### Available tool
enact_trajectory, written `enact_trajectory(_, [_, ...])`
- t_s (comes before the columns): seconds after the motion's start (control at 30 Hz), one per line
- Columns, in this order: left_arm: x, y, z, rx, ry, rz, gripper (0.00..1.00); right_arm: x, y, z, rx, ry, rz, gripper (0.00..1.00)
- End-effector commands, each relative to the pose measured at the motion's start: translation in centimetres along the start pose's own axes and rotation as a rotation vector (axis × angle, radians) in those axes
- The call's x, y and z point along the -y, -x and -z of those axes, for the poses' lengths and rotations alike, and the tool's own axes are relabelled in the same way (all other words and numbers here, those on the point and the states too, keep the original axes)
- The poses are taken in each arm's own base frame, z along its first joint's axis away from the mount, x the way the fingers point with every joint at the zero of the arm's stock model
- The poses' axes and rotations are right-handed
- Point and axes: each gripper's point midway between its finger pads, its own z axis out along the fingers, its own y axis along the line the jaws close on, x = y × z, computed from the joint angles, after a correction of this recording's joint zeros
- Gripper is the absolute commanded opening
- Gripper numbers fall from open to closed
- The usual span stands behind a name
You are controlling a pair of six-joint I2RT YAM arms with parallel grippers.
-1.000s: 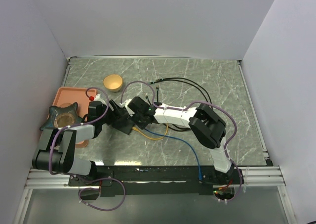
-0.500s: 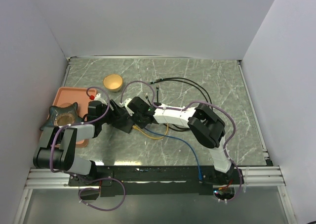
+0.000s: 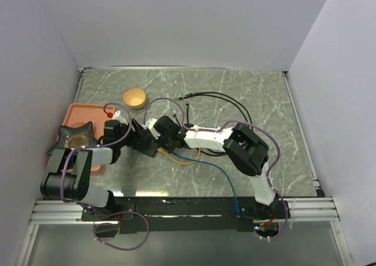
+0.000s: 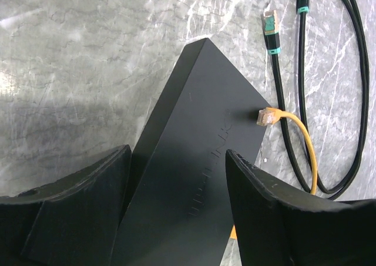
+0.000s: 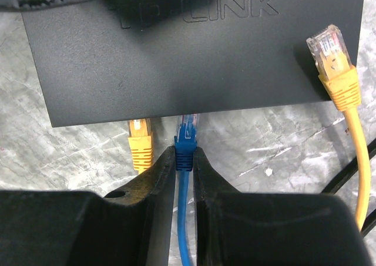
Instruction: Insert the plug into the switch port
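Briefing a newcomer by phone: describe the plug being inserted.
Against the grey marble table, find the flat black TP-Link switch. At its edge, the right gripper pinches a blue plug on a blue cable. The plug left of it and the plug atop the switch are yellow.

The switch (image 3: pixel 147 147) lies on the table (image 3: pixel 252 96), left of centre. From it, the bowl (image 3: pixel 134 97) is at 11 o'clock. The tray (image 3: pixel 82 112) is at 9 o'clock by the table's left edge, with a dish (image 3: pixel 71 138) on it, and the cables (image 3: pixel 223 97) are at 2 o'clock. The left fingers (image 4: pixel 82 189) flank the switch. In the right wrist view the plug (image 5: pixel 187 138) sits between the right fingers (image 5: pixel 154 181), at 6 o'clock of the switch, its tip at the switch's edge. A second plug (image 5: pixel 140 141) lies just beside it at 9 o'clock. A third plug (image 5: pixel 331 57) rests on top of the switch, at 2 o'clock of the held one.
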Motion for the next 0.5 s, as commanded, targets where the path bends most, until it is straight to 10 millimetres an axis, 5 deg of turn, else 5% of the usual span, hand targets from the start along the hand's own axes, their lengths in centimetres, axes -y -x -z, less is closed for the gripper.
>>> enact_trajectory(0.0, [2.9,-2.6,0.6,-0.112,-0.16,-0.013,0.7,-0.9,8.7,2.4,0.309,0.055,0.09,0.0])
enact_trajectory(0.47, [3.5,-2.2,1.2,-0.078,-0.191,-0.036,0.78,-1.7,9.0,3.6,0.307,0.102,0.172,0.0])
